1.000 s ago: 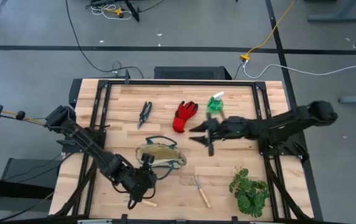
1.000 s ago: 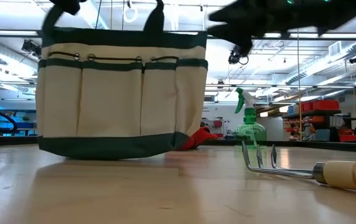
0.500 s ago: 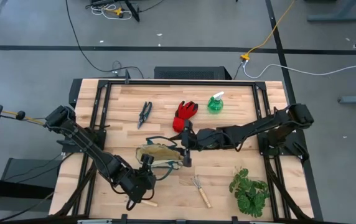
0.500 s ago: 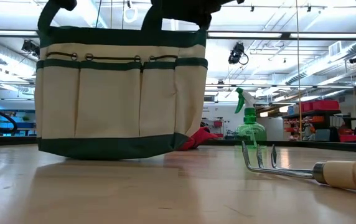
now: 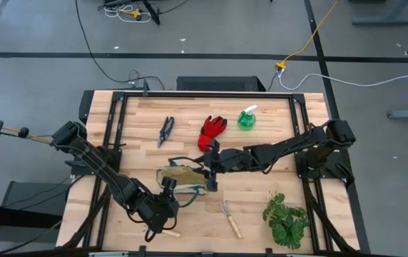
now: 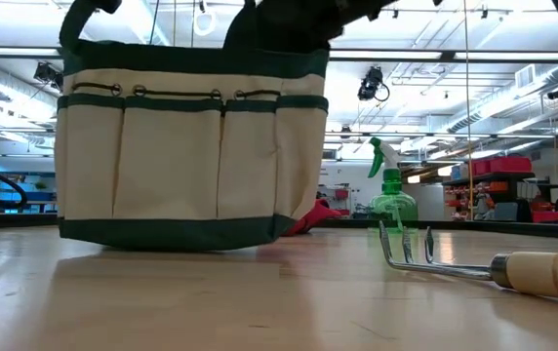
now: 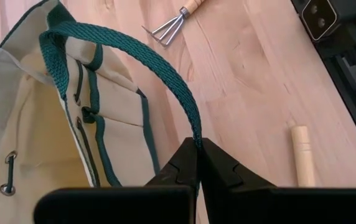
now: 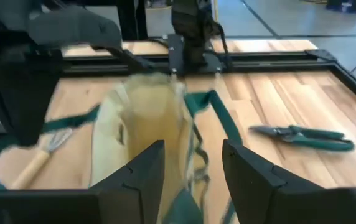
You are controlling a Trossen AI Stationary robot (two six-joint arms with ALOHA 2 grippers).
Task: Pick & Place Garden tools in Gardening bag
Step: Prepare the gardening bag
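Observation:
The cream gardening bag [image 5: 184, 178] with green trim stands upright on its base in the middle of the table [image 6: 191, 146]. My left gripper [image 5: 166, 193] is at its near left side, shut on a green handle strap. My right gripper [image 5: 210, 170] is open over the bag's right end; the bag's mouth [image 8: 147, 106] shows past its fingers. The shears [image 5: 165, 130], the red glove [image 5: 212, 132] and the green spray bottle [image 5: 247, 118] lie behind the bag. One rake [image 5: 229, 216] lies near the front edge. The second rake's wooden handle [image 5: 167, 232] lies by my left gripper. My left gripper pinches one green handle strap [image 7: 193, 132] at the top of its loop between its two shut fingers. The fingers come from the table's near left, slanting. The strap runs in an arc from the bag's rim [image 7: 52, 43] to the fingers. My right gripper: I cannot tell whether its fingers [image 8: 145, 171] touch the bag's rim.
A leafy green plant [image 5: 286, 218] stands at the near right corner. Black frame rails [image 5: 307, 185] run along the table's sides. Bare wood shows between the bag and the front edge [image 6: 259, 302].
My right gripper has gone toward the table's left, from beside the glove and the spray bottle to above the bag's right end, and has come down toward the bag's rim. The bag stays where it was.

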